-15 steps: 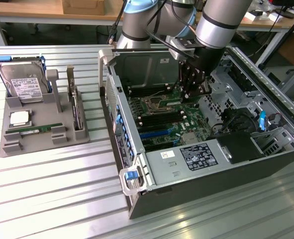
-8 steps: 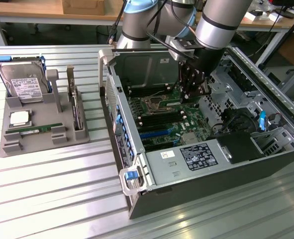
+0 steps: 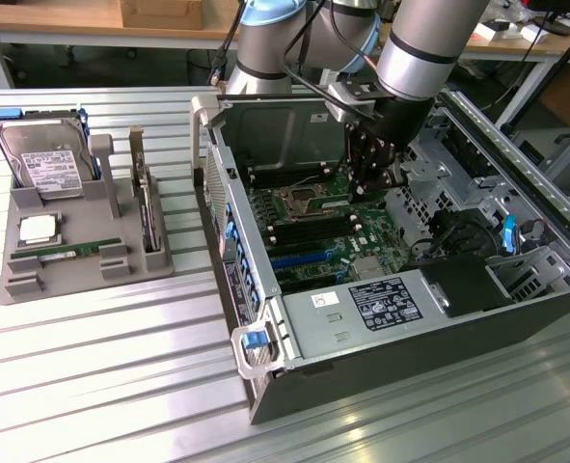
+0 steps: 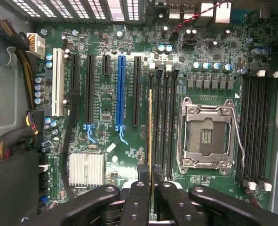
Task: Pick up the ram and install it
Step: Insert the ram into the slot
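A gripper [image 4: 151, 197] clamps the ram [image 4: 150, 136] edge-on between its black fingers [image 4: 138, 200], the thin stick hanging over the bank of long slots [image 4: 161, 117] just beside the empty CPU socket [image 4: 205, 136] on the motherboard [image 4: 129, 150]. Whether the ram has touched a slot cannot be told. In the exterior view the arm [image 3: 420, 48] reaches steeply down into the open computer case [image 3: 265, 386], wrist pointing almost straight down, the gripper [image 3: 369, 183] low over the motherboard [image 3: 313, 231] near the socket. Beyond the case, toward the exterior view's left, a grey tray [image 3: 24, 285] on the slatted metal table [image 3: 101, 386] carries spare parts (a hard drive [image 3: 43, 159] propped upright, a second green stick [image 3: 63, 254] lying flat, and a card [image 3: 148, 207] standing on edge), well apart from the case.
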{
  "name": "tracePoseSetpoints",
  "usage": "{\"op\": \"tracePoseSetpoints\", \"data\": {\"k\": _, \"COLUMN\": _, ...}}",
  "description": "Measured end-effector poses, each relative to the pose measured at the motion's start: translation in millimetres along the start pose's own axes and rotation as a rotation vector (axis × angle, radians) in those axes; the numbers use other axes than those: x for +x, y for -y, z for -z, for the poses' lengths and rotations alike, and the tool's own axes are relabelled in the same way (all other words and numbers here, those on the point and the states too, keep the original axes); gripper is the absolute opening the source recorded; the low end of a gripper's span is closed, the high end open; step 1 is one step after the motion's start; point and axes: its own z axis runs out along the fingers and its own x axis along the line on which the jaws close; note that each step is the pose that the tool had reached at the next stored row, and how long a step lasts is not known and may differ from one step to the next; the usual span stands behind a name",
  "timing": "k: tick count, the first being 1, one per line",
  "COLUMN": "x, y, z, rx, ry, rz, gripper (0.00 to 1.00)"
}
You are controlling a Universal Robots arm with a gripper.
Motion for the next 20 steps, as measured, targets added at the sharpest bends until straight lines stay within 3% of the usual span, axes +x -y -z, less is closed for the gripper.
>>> {"op": "tracePoseSetpoints", "data": {"k": 6, "x": -0.1, "y": -0.1, "z": -4.5, "rx": 0.0000, "ry": 0.0000, "rz": 0.000, "gripper": 0.13}}
{"op": "tracePoseSetpoints", "data": {"k": 15, "x": -0.5, "y": -11.4, "z": -8.5, "rx": 0.0000, "ry": 0.0000, "rz": 0.000, "gripper": 0.13}}
{"op": "tracePoseSetpoints", "data": {"k": 20, "x": -0.7, "y": -16.2, "z": -16.5, "rx": 0.0000, "ry": 0.0000, "rz": 0.000, "gripper": 0.13}}
